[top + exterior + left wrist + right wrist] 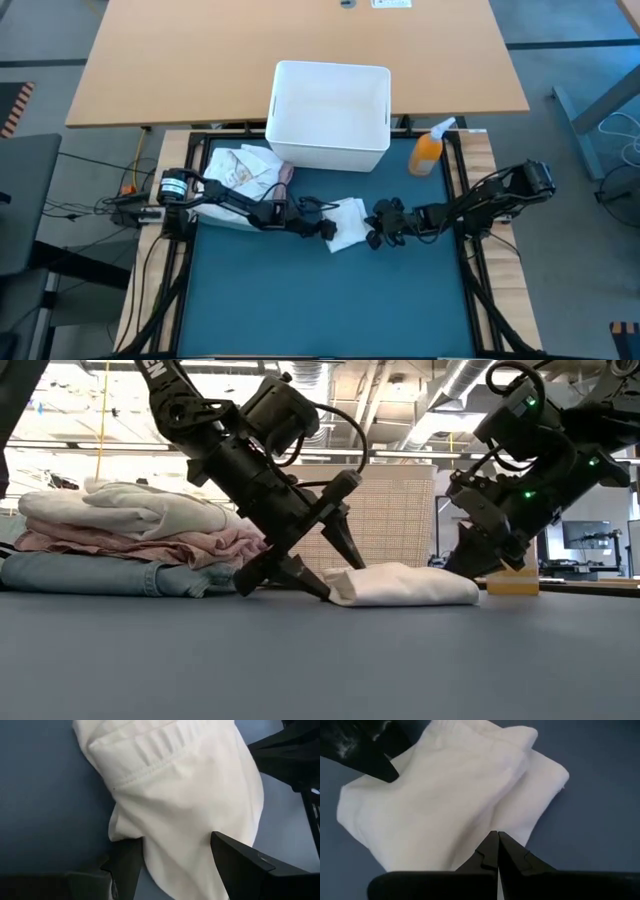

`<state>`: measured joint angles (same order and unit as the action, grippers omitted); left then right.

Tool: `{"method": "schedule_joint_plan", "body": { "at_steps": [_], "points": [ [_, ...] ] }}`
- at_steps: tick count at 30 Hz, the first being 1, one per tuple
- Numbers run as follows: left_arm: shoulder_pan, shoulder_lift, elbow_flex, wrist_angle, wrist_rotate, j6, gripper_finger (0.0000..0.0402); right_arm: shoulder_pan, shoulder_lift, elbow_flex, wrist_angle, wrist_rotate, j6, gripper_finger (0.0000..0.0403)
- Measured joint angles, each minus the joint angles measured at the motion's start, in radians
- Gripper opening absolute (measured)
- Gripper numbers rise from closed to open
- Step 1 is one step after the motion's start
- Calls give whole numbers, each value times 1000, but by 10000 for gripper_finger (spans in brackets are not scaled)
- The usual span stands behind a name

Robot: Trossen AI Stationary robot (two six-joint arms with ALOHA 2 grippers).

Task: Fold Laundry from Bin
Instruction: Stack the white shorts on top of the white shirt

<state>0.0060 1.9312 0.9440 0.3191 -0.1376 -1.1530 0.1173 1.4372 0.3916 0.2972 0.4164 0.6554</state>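
Small folded white cloth piece point(348, 222) sits mid-frame on teal-blue mat point(330, 300). My left gripper point(318, 218) spread, straddling its left edge; right gripper point(381, 227) pressed together, empty, at right edge. I'd close left squarely on the hem, lift slowly toward stack point(243, 172).

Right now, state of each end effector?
Left end effector: open, fingers straddling the edge of the folded white cloth.
Right end effector: shut, holding nothing, tips at the cloth's other side.
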Motion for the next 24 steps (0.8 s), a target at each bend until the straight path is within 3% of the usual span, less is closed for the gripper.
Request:
{"method": "schedule_joint_plan", "body": {
  "at_steps": [10, 16, 20, 24],
  "points": [
    [21, 95, 43, 97, 0, 12, 226, 20, 0, 0, -8, -22, 21, 24],
    [26, 113, 104, 17, -6, 104, 219, 27, 1, 0, -50, -29, 28, 24],
    [27, 114, 117, 12, -12, 131, 175, 27, 1, 0, -57, -34, 28, 24],
    [29, 115, 119, -19, -35, 168, 101, 27, 1, 0, -58, -35, 19, 24]
  ]
}}
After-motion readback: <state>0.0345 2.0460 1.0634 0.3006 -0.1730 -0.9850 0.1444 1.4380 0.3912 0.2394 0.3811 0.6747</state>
